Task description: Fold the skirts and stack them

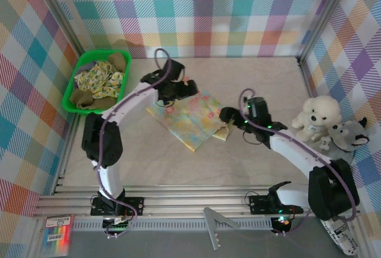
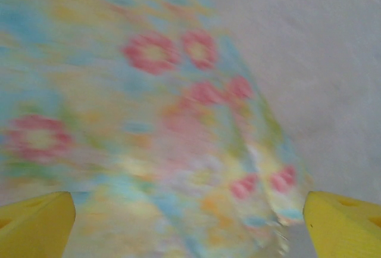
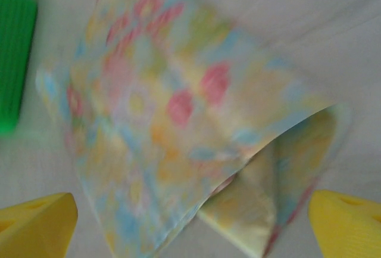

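The floral skirt (image 1: 189,118) lay doubled over at the centre of the worktop (image 1: 238,162). The left end effector (image 2: 189,213) at its 11 o'clock edge and the right end effector (image 3: 193,216) at 3 o'clock both stood wide, gripping nothing. This was judged to leave the fold undisturbed.

green basket (image 1: 80,108) left, white plush (image 1: 315,115), grey plush (image 1: 350,136) right

Soft, matt cloth in the floral skirt (image 1: 193,118), thin and limp, creased at the folded edge; smooth, matt pale surface on the table (image 1: 238,162); ribbed green plastic in the basket (image 1: 76,94); fluffy pile on the plush toys (image 1: 315,115); bare grey metal in the rails (image 1: 178,193); smooth matt yellow plastic on the fingers (image 2: 36,225) of the left gripper (image 2: 189,228).
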